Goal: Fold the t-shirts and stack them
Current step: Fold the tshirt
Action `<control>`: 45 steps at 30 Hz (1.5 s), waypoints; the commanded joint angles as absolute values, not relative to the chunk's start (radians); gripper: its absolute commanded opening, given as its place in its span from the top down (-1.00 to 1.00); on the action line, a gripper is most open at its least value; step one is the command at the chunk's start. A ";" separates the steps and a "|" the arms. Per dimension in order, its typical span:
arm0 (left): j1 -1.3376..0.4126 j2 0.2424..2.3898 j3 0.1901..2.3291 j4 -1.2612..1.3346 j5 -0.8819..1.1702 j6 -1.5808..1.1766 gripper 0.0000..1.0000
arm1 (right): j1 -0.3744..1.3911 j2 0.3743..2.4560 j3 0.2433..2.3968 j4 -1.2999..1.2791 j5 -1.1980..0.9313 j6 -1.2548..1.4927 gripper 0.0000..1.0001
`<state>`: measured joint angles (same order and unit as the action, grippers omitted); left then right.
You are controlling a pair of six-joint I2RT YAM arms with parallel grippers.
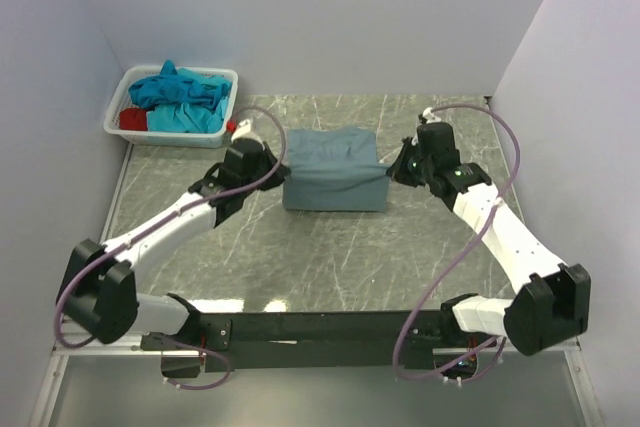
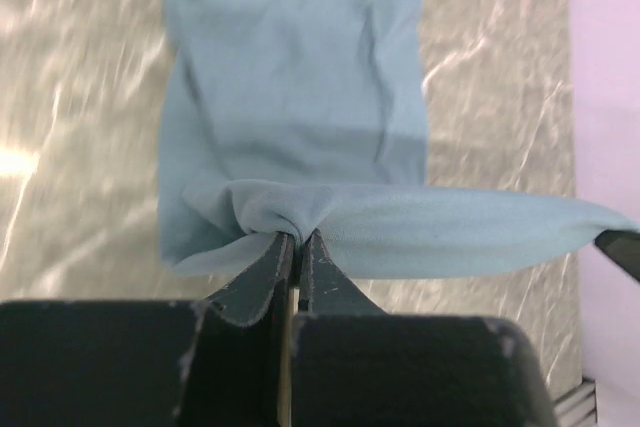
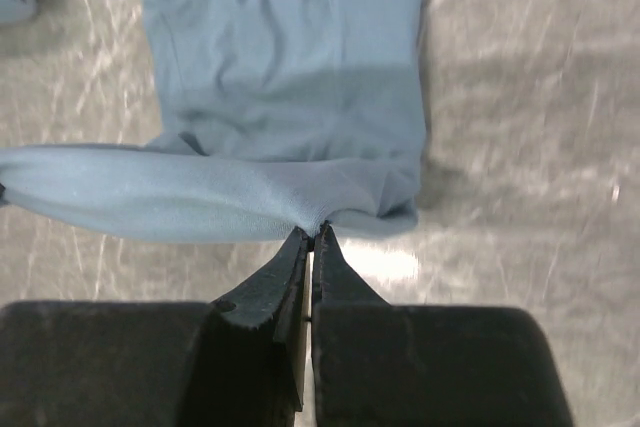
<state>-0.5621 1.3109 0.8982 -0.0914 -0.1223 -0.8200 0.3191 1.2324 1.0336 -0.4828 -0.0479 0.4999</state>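
Two grippers, one shirt: the left gripper and the right gripper are each pinched tight on the grey-blue t-shirt, one on its left side and one on its right. Both wrist views show the fingers closed right on a bunched bit of cloth, no gap at all. The shirt sits around the middle of the table, a bit toward the far edge, already looking like a fairly compact rectangle. A doubled edge is pulled taut between the two pinch points, and the rest lies flat beyond it.

Looks to me like we're mid-fold on this one, with the held edge being carried across the body of the shirt. No stacking yet as far as I can tell. The white basket in the far left corner holds the turquoise shirts and something red, so my guess is plenty of the job is left.

Next move, I reckon: both arms need to travel together at the same pace so the cloth stays tight and square, lay that edge down lined up with the one opposite, then let go cleanly. If one side leads, the fold goes crooked
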 commanded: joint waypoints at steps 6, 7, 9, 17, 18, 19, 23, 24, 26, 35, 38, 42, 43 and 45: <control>-0.456 1.535 1.167 -0.043 -0.041 -0.709 0.99 | 0.216 1.397 1.230 -0.396 -0.104 0.439 1.00; -0.440 1.554 1.204 -0.043 -0.034 -0.707 0.99 | 0.200 1.417 1.267 -0.399 -0.123 0.446 1.00; -0.425 1.609 1.239 -0.037 -0.008 -0.698 0.99 | 0.187 1.474 1.298 -0.385 -0.152 0.445 1.00; -0.348 1.804 1.391 0.029 0.061 -0.678 0.99 | 0.138 1.727 1.540 -0.449 -0.233 0.400 1.00; -0.342 1.821 1.402 0.041 0.075 -0.673 0.99 | 0.132 1.749 1.560 -0.448 -0.242 0.400 1.00; -0.334 1.838 1.431 0.044 0.078 -0.669 0.99 | 0.127 1.770 1.597 -0.448 -0.247 0.403 1.00; -0.318 1.955 1.532 0.029 0.077 -0.640 0.95 | 0.109 1.923 1.718 -0.454 -0.278 0.390 1.00; -0.313 1.977 1.551 0.032 0.084 -0.628 0.95 | 0.104 1.952 1.745 -0.459 -0.290 0.388 1.00; -0.301 2.043 1.598 0.041 0.106 -0.617 0.94 | 0.101 2.037 1.816 -0.457 -0.311 0.391 1.00; -0.261 2.229 1.782 0.035 0.196 -0.631 -0.58 | 0.071 2.319 2.135 -0.517 -0.388 0.396 -0.48; -0.261 2.194 1.792 0.028 0.201 -0.606 -0.99 | 0.074 2.293 2.137 -0.502 -0.391 0.387 -0.65; -0.261 2.077 1.682 0.087 0.199 -0.604 -0.99 | 0.074 2.174 1.979 -0.425 -0.388 0.379 -0.68; -0.261 2.030 1.631 0.089 0.198 -0.606 -0.99 | 0.075 2.127 1.912 -0.417 -0.381 0.377 -0.69; -0.261 1.982 1.580 0.097 0.198 -0.612 -0.99 | 0.081 2.080 1.844 -0.400 -0.361 0.374 -0.69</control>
